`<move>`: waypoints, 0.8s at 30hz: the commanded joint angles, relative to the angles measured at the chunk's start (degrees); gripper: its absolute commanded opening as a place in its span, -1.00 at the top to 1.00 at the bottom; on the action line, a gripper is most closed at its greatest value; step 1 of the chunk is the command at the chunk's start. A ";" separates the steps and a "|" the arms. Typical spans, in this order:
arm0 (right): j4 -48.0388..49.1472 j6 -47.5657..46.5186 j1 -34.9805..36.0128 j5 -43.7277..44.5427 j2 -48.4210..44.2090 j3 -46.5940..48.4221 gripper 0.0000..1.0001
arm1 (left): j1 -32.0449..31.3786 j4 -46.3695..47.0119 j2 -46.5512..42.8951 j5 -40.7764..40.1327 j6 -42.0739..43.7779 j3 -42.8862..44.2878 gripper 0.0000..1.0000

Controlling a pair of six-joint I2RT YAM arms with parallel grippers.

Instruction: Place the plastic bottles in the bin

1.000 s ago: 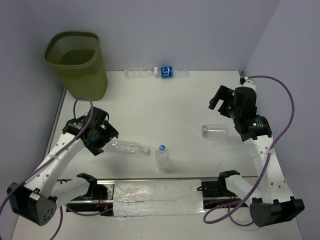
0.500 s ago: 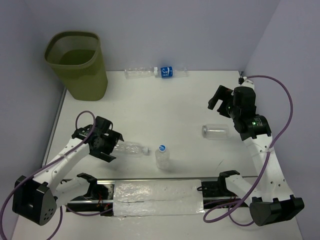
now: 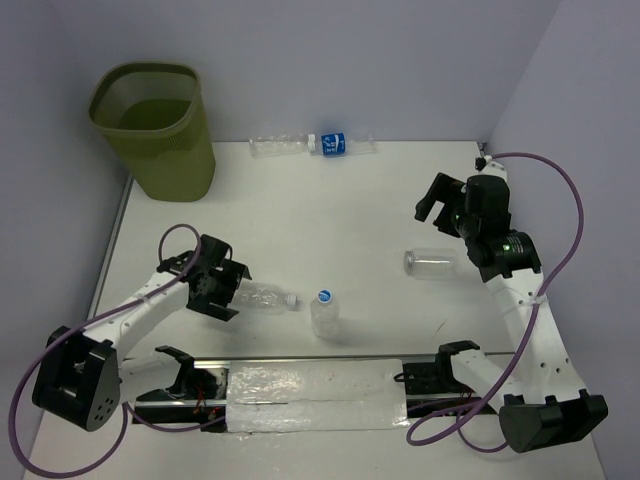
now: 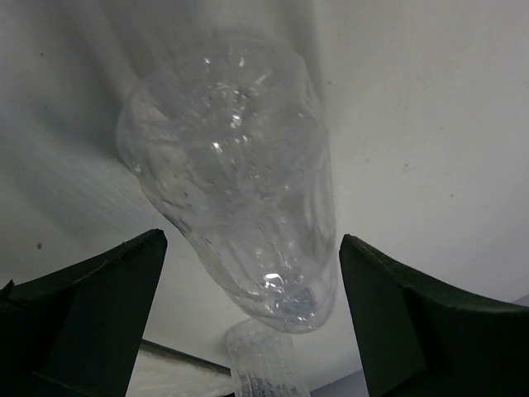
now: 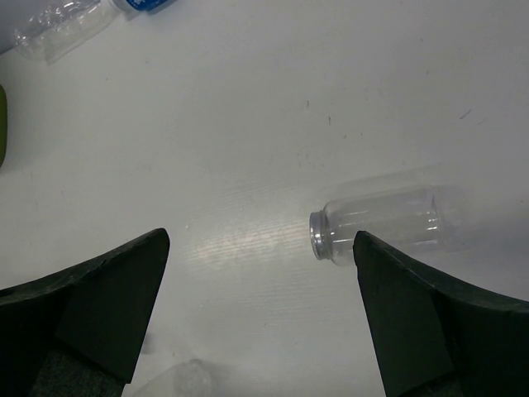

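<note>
**Step in hand: grasp of the lying bottle**
- Left gripper (image 3: pixel 232 292): fingers apart, set to either side of the lying bottle (image 4: pixel 240 182), with a gap showing at each side in the wrist view. Nothing is clamped yet.
- Advice: centre the body between the fingers before closing. Close gently, since a thin wall is likely to buckle or squirt out under a hard squeeze. Take hold on the wide body, not the tapering neck. Lift clear of the table (image 3: pixel 330 215) before swinging toward the bin (image 3: pixel 178 165), and let go only when over its open mouth.
- Right gripper (image 3: pixel 430 197): fingers apart, holding nothing, hovering far from the bin on the opposite side of the table.

**Bin**
- Olive green, tall, with a rounded-square rim. It stands at the table's far left corner.

**Plastic bottles: five, all outside the bin**
- Lying bottle: clear and ribbed, base toward the left gripper. It is well apart from the bin, nearer the arm bases.
- Upright bottle (image 3: pixel 325 313): clear with a blue cap. It is just past the lying bottle's neck, farther from the bin.
- Silver-capped bottle (image 5: pixel 388 219): smooth-walled and on its side. It is well to the bin's right, below the right gripper.
- Plain bottle (image 3: pixel 278 146) and blue-labelled bottle (image 3: pixel 338 144): lying end to end just right of the bin, along the far edge.
</note>
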 commanded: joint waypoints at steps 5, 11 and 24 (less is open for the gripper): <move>2.13 0.51 -0.01 -0.02 0.23 -0.07 -1.00 | -0.03 2.50 3.77 -4.24 -0.05 0.17 -0.88; 1.96 1.39 -0.01 -0.20 0.32 0.28 -1.00 | -0.12 -4.96 2.73 -11.87 6.61 12.09 -0.12; 2.39 2.53 -0.01 -0.29 -2.84 3.09 -1.00 | -0.03 2.21 12.12 -36.50 71.83 67.67 0.15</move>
